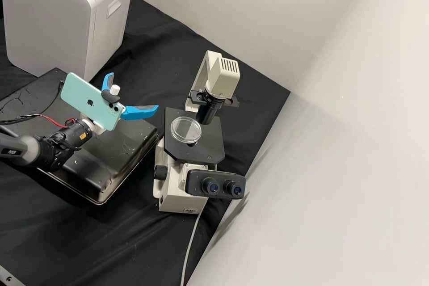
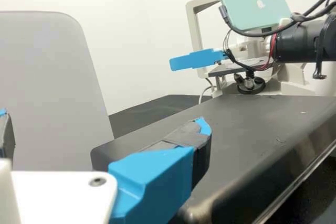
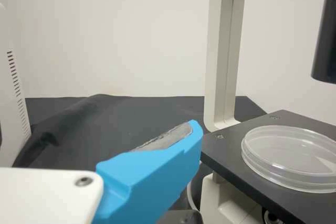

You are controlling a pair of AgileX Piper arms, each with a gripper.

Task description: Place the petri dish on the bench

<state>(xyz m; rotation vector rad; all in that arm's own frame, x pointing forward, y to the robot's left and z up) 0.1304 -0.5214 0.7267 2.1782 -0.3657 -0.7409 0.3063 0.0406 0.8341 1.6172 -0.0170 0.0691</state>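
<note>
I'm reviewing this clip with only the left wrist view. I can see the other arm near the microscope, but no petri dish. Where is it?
Observer: The petri dish lies flat on the black stage of the microscope, not on the bench.
Operator: Has that arm got hold of it?
Observer: No. The right gripper is beside the stage, apart from the dish, holding nothing.
Operator: Open or shut?
Observer: Open: its two fingers are spread wide.

Petri dish [image 1: 186, 129] clear glossy plastic; microscope stage [image 1: 215, 141] matt black; bench cover [image 1: 89, 241] creased black cloth.
</note>
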